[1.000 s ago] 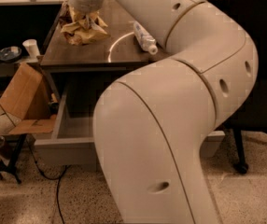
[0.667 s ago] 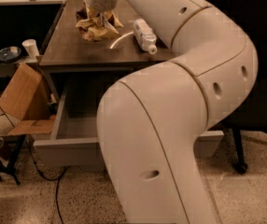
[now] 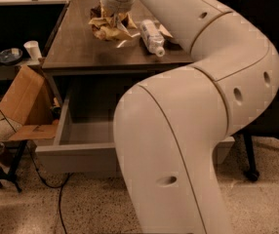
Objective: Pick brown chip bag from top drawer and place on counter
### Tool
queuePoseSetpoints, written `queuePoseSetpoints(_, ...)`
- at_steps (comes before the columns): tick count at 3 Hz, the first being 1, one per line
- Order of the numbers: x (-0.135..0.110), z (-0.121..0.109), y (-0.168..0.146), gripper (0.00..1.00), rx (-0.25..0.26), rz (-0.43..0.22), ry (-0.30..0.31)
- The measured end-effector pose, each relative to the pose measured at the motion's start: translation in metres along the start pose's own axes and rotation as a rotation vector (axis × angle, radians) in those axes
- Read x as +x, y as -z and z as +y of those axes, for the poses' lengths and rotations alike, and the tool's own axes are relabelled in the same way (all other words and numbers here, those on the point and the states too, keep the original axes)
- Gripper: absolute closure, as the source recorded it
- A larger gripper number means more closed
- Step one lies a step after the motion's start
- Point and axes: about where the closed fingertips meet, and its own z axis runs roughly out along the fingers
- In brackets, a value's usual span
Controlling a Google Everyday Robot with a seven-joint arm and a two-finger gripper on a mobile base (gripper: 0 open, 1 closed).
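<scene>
**Chip bag is out of the drawer and up on the surface**

The crumpled tan-and-dark-brown foil chip bag (image 3: 108,27) is all scrunched up, with a strip of its silvery-white inside showing on the right. It sits on the glossy grey-brown square counter (image 3: 76,50), toward the back and just left of the clear plastic bottle (image 3: 152,37). The bottle is lying on its side.

The cream-coloured robot gripper (image 3: 113,13) comes down at a slant onto the top of the bag. Its jaws are opening on the bunched-up foil, though most of them is buried in it.

Head count:
- one chip bag
- one bottle
- one wide grey metal top drawer (image 3: 78,156), pulled open below the surface
- one open brown cardboard box (image 3: 25,101) on the left
- one white paper cup (image 3: 32,48)

Compared with a second ago, the bag and gripper have slid right across the surface, from near the left edge to close beside the bottle. The bottle and the drawer haven't budged.
</scene>
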Motion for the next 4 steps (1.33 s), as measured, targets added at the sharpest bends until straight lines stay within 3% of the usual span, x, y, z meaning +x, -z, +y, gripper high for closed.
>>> queuePoseSetpoints(3,0.021,0.027,0.001,0.0,-0.073,0.019,0.129)
queuePoseSetpoints(4,0.021,0.027,0.001,0.0,-0.073,0.019,0.129)
